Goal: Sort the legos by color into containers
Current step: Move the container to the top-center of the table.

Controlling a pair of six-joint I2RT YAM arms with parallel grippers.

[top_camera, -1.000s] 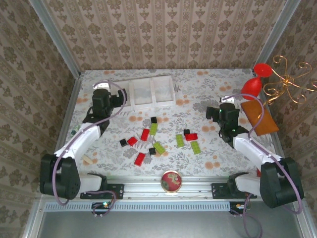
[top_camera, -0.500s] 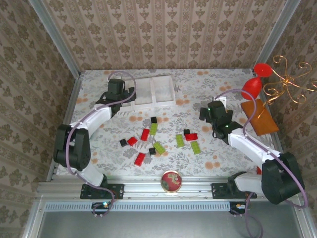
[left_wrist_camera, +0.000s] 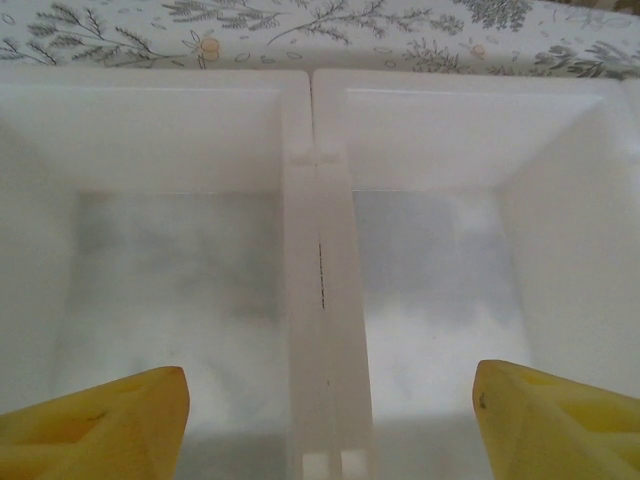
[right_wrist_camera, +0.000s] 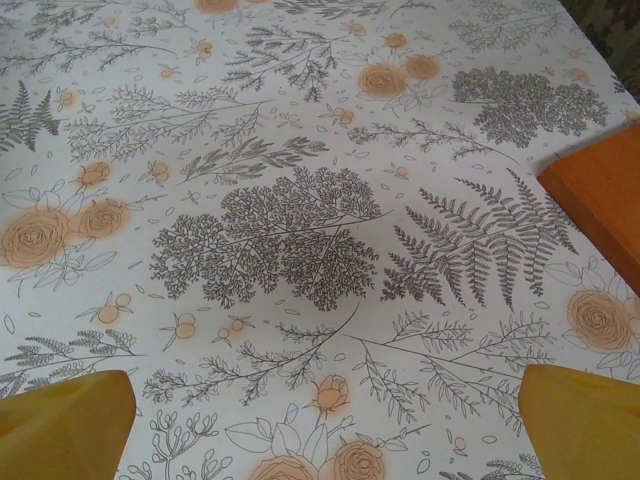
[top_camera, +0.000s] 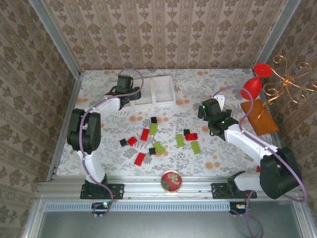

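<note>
The white tray of containers [top_camera: 163, 91] lies at the back of the table. My left gripper [top_camera: 126, 92] hovers over its left part. In the left wrist view the gripper [left_wrist_camera: 330, 420] stands open astride the divider [left_wrist_camera: 320, 300] between two compartments; its yellow fingertips [left_wrist_camera: 110, 420] hold nothing. Both compartments look bare. The legos lie loose mid-table: red [top_camera: 144, 134], lime-green [top_camera: 159, 147] and black [top_camera: 154, 119] bricks, with another group [top_camera: 191, 136] further right. My right gripper [top_camera: 203, 111] hangs open just behind that group, over bare floral cloth [right_wrist_camera: 270, 240], nothing between its jaws [right_wrist_camera: 325, 420].
A round red-patterned dish [top_camera: 171, 180] sits at the front rail. At the right stand a red goblet [top_camera: 254, 83], an orange mat [top_camera: 258, 117] [right_wrist_camera: 600, 195] and a gold wire ornament [top_camera: 287, 79]. Patterned walls close the back and sides.
My left arm has swung from the table's left side to above the tray. The right gripper has shifted a little to the left and back. The bricks have not moved.
</note>
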